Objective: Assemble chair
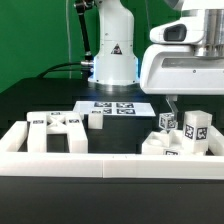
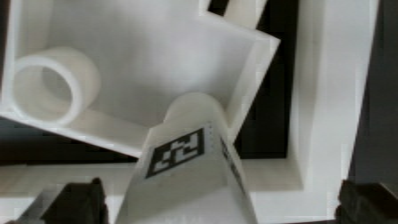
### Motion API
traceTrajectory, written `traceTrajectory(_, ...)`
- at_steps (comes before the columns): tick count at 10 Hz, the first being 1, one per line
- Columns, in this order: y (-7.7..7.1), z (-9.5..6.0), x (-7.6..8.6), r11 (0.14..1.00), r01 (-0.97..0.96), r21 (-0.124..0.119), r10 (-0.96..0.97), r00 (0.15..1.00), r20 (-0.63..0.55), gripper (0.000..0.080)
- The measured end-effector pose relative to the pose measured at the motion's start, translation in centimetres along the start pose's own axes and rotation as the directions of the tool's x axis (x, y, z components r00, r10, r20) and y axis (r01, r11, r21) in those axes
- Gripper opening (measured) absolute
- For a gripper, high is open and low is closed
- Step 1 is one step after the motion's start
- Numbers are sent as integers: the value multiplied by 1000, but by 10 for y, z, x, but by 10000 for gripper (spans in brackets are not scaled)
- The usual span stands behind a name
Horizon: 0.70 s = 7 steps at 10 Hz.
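Observation:
The chair lies in loose white tagged parts on the black table. At the exterior view's right, two upright tagged pieces [image 1: 195, 128] stand by a flat panel [image 1: 158, 144]. My gripper [image 1: 171, 106] hangs just above them. In the wrist view a tagged chair piece [image 2: 182, 150] rises between my dark fingertips [image 2: 71, 205], and the gripper [image 2: 217, 212] is open around it without touching. Behind it lies a flat white panel [image 2: 143, 60] with a round socket [image 2: 54, 85]. More chair parts [image 1: 55, 126] and a small block [image 1: 97, 120] lie at the exterior view's left.
The marker board [image 1: 116, 107] lies flat at mid-table before the robot base [image 1: 112, 55]. A long low white border rail [image 1: 100, 158] runs along the front and the right side [image 2: 331, 90], close to the parts under the gripper.

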<state>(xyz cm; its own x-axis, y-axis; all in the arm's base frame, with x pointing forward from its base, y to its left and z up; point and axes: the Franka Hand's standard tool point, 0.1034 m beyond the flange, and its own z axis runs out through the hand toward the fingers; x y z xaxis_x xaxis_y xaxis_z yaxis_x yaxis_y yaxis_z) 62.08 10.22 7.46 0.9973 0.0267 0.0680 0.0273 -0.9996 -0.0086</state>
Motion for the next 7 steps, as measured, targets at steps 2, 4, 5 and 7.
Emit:
traceTrajectory(2,4,-1,2,983,182,-10,-182,983,0,649)
traceTrajectory(4,7,-1,2,970,242,-15,-242,970,2,644)
traceTrajectory(5,7,-1,2,971,240,-15,-240,971,2,644)
traceTrajectory(7,7,-1,2,979,202,-15,-202,979,1,285)
